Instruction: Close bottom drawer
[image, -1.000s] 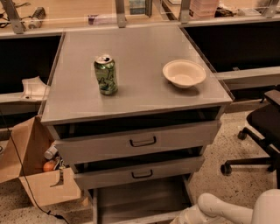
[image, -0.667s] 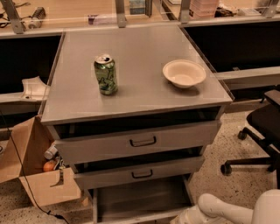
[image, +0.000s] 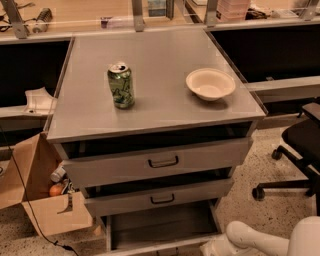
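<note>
**Bottom drawer out: a square push wanted**

Lowest in the grey metal cabinet, under two taller-fronted grey drawers both slightly ajar: the shallow grey metal bottom drawer, pulled well out toward the camera, its front panel cut off by the lower edge of the view. At bottom right, just beside the tray's right front corner: the white gripper on a rounded white arm; clenched or released, impossible to tell; no contact with the drawer front to be made out. By the look of it, closing under way, the drawer already pushed in a little.

To do it well: bring the gripper round in front of the panel, near its middle rather than a corner; press straight back along the runners to avoid skewing and jamming; go slowly and stop once flush beneath the drawer above. No slamming, given the green soda can and cream round bowl standing on top.
</note>
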